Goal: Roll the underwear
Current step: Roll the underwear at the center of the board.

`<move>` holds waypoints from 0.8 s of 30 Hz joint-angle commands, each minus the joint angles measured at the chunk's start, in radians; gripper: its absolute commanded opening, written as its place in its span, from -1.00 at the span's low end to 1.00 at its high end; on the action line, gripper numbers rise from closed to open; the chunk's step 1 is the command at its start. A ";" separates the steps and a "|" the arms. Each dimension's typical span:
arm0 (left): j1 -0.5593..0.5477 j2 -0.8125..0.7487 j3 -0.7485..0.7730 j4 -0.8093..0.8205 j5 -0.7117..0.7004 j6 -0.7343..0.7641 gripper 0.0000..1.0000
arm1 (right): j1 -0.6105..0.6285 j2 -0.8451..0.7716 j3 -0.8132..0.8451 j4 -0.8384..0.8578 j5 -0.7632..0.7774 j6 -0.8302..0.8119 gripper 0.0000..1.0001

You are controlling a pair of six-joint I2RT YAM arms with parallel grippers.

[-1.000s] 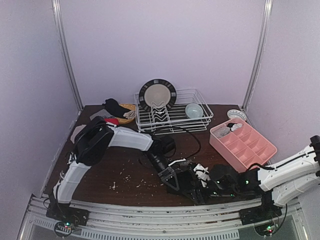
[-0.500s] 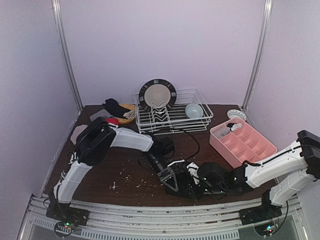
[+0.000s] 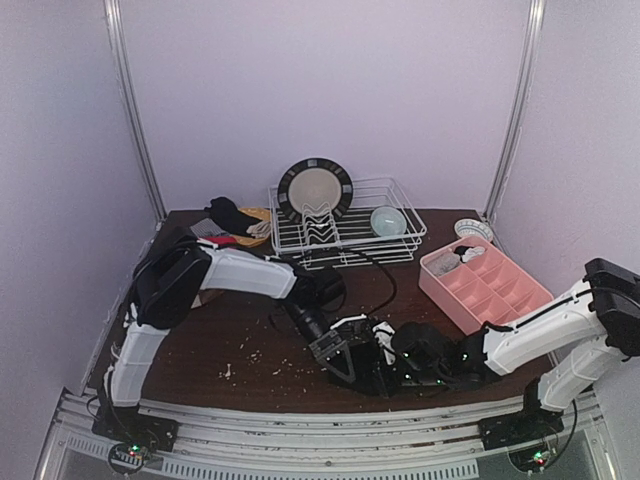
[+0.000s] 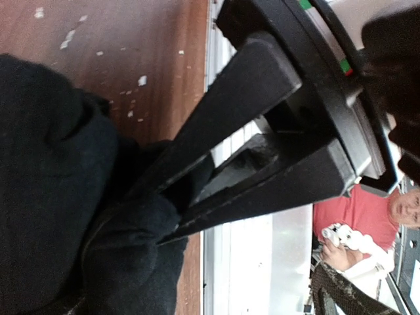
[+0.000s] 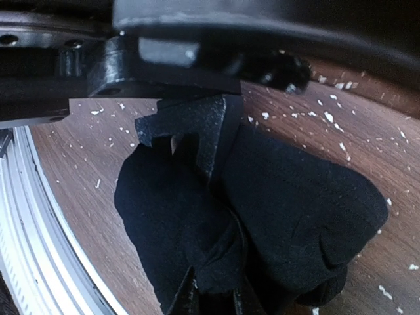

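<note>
A black piece of underwear lies bunched on the brown table near the front edge, between both grippers. My right gripper is shut on a fold of it, and the left wrist view shows its two fingers meeting on the cloth. My left gripper stands open on the cloth's left side, one finger resting against the bundle. In the left wrist view the black cloth fills the left half. More underwear, black and red, lies at the back left corner.
A white wire dish rack holds a plate and a bowl at the back. A pink compartment tray stands at the right. The metal rail of the table's front edge runs just beside the cloth. Pale crumbs dot the wood.
My right gripper has moved slightly left on the black underwear and is closed on a fold. My left gripper has stayed at the cloth, and its arm has shifted slightly.
</note>
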 commanded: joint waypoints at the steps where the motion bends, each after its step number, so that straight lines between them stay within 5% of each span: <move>1: 0.021 -0.043 -0.084 0.091 -0.239 -0.070 0.96 | -0.011 0.070 -0.038 -0.173 -0.037 0.012 -0.90; 13: 0.047 -0.160 -0.200 0.230 -0.383 -0.177 0.96 | -0.012 0.100 -0.025 -0.202 -0.065 -0.013 -0.89; 24: 0.126 -0.633 -0.570 0.548 -0.756 -0.317 0.96 | -0.025 0.154 -0.005 -0.203 -0.110 -0.024 -0.90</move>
